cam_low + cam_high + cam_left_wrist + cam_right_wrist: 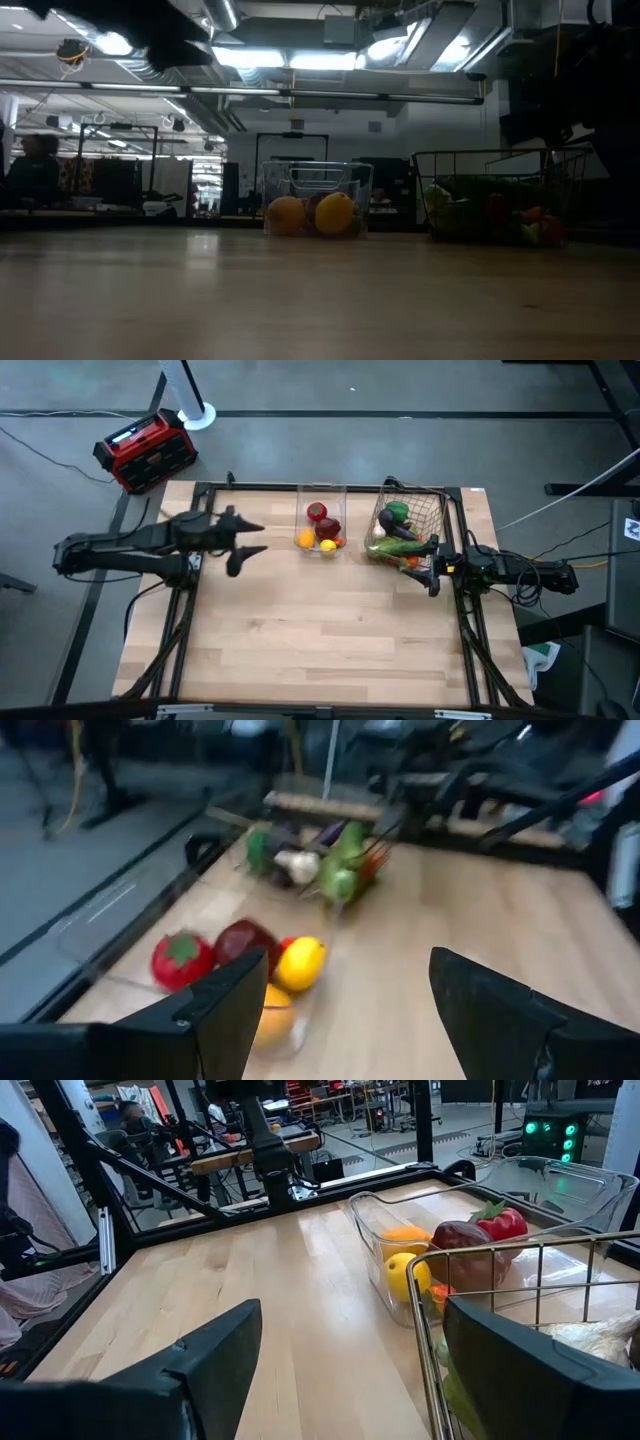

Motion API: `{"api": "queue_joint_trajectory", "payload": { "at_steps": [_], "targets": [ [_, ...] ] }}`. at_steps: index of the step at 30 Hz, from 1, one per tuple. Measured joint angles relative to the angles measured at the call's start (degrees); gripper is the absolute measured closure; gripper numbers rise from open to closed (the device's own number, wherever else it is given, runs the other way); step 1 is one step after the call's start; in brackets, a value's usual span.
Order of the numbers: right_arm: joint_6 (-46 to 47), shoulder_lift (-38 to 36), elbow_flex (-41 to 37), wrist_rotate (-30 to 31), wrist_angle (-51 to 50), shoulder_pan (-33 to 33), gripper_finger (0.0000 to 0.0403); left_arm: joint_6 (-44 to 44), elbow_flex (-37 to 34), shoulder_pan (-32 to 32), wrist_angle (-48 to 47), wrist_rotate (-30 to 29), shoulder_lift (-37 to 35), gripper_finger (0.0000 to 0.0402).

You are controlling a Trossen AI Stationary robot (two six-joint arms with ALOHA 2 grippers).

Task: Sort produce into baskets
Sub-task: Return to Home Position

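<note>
A clear bin stands at the table's far middle and holds red fruit, an orange and a lemon. To its right a copper wire basket holds a green pepper, a dark eggplant and other vegetables. My left gripper hangs open in the air left of the clear bin, nothing between its fingers. My right gripper rests open by the wire basket's near right corner, also holding nothing.
A red-black box and a white pole base sit on the floor beyond the far left corner. Bare wood spans the near half of the table. A person sits far off in the room.
</note>
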Motion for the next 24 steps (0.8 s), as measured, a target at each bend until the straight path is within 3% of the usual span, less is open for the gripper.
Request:
{"api": "queue_joint_trajectory", "payload": {
  "at_steps": [12, 21, 24],
  "targets": [
    [-0.61, 0.01, 0.0, 0.04, -0.02, 0.0, 0.0095, 0.0, -20.41, -3.19, 10.58, -0.04, -25.86, 0.0127],
    [-1.49, 0.0, 0.0, 0.09, -0.02, -0.01, 0.0095, 4.26, -29.89, -3.19, 15.78, 0.24, -38.33, 0.0127],
    [-1.51, -0.01, 0.0, 0.35, 0.0, 0.0, 0.0095, 6.33, -32.37, -3.19, 19.34, 1.22, -38.93, 0.0127]
  ]
}}
